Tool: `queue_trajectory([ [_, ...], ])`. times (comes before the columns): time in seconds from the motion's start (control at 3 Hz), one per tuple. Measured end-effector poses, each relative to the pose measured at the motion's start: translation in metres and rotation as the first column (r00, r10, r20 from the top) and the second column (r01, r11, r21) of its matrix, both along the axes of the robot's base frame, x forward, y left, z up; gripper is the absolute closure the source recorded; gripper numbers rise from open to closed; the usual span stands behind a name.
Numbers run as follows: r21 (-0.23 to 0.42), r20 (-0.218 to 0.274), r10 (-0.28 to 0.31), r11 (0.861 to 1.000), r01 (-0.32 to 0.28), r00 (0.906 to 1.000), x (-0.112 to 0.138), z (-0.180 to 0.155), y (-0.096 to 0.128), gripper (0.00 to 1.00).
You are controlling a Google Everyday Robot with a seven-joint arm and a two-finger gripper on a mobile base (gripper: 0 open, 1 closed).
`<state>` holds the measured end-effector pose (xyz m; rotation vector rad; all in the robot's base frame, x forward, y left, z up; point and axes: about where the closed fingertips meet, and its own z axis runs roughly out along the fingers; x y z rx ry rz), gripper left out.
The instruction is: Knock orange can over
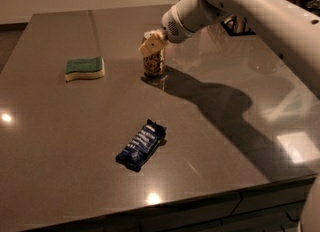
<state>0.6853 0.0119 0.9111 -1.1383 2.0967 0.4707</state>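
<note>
Orange can (154,64) upright on bench (60,141), upper centre of frame. Gripper (152,46) at can's top, reaching in from frame-right. Jaws apart or together: cannot tell. Push high on can, sideways, one short firm stroke. Keep sweep off sponge (85,68).

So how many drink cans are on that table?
1: the orange-gold aluminium drink can stands upright on the grey table, right of the green rectangular sponge, with the robot's jaws at its top. The white arm may hide others behind it.
</note>
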Motion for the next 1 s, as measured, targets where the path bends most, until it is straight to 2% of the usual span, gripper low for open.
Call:
queue_trajectory([
  [0.33, -0.054, 0.017, 0.045, 0.998, -0.044, 0.9989, -0.013, 0.023, -0.005, 0.85],
  [0.67, -0.239, -0.027, 0.149, 0.959, -0.152, 0.9884, -0.052, 0.041, -0.013, 1.0],
  [1.0, -0.381, -0.081, 0.223, 0.894, -0.237, 0.9713, -0.078, 0.044, -0.015, 1.0],
])
